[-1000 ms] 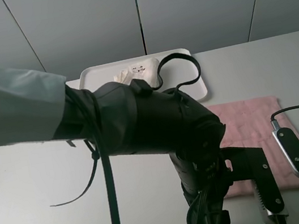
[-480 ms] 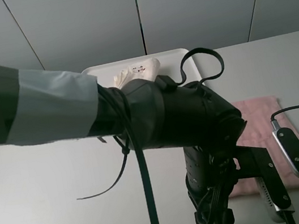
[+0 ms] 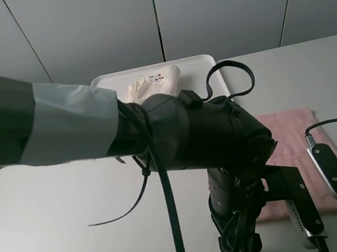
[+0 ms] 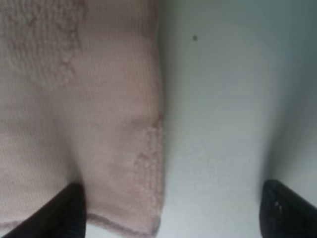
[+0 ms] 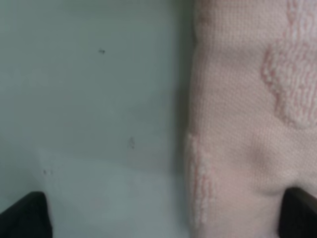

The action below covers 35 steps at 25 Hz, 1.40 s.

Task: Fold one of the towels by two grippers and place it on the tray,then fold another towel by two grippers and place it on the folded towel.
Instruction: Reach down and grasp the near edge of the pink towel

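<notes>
Near right on the bench (image 3: 47, 250), your left claw (image 4: 178, 210) and right claw (image 5: 162, 213) both gape wide, straddling edges of the pink towel (image 3: 296, 137).

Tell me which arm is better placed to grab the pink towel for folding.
Left, narrowly. The left pincer is open astride a corner of the pink towel, with the hem in view. The right pincer is also open across a towel edge, but its view shows no corner. The fold probably needs both.
</notes>
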### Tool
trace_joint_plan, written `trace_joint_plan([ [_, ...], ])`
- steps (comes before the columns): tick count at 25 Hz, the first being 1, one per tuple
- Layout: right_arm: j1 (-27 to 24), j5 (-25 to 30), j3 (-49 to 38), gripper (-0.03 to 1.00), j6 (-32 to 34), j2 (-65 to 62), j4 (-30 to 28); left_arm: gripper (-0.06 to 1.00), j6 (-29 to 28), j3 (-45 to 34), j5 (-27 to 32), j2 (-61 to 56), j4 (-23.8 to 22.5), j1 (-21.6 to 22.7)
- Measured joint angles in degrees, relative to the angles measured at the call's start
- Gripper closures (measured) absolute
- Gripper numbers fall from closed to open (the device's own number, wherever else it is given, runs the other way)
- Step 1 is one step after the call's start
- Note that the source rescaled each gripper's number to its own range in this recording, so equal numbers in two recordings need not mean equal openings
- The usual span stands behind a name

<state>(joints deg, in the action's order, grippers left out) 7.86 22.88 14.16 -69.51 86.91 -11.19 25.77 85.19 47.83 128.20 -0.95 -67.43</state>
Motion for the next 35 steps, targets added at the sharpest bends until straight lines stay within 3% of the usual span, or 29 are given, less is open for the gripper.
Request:
trace_joint_plan([
  [7, 0.0, -0.1, 0.0, -0.03, 0.1, 0.0, 0.0, 0.03, -0.1, 0.1, 0.3, 0.0, -0.2, 0.0],
  [14, 0.0, -0.1, 0.0, -0.03, 0.1, 0.0, 0.0, 0.11, -0.9, 0.1, -0.4, 0.0, -0.9, -0.9],
  [20, 0.0, -0.1, 0.0, -0.03, 0.1, 0.0, 0.0, 0.36, -2.2, 0.1, -1.2, 0.0, -2.0, -1.4],
  [25, 0.0, -0.1, 0.0, -0.03, 0.1, 0.0, 0.0, 0.53, -9.2, 0.1, -2.3, 0.0, -7.0, -1.7],
  [32, 0.0, -0.1, 0.0, -0.03, 0.1, 0.0, 0.0, 0.91, -13.2, 0.1, -2.9, 0.0, -9.9, -1.7],
  [35, 0.0, -0.4, 0.0, 0.02, 0.1, 0.0, 0.0, 0.94, -13.3, 0.1, -3.0, 0.0, -10.0, -1.7],
])
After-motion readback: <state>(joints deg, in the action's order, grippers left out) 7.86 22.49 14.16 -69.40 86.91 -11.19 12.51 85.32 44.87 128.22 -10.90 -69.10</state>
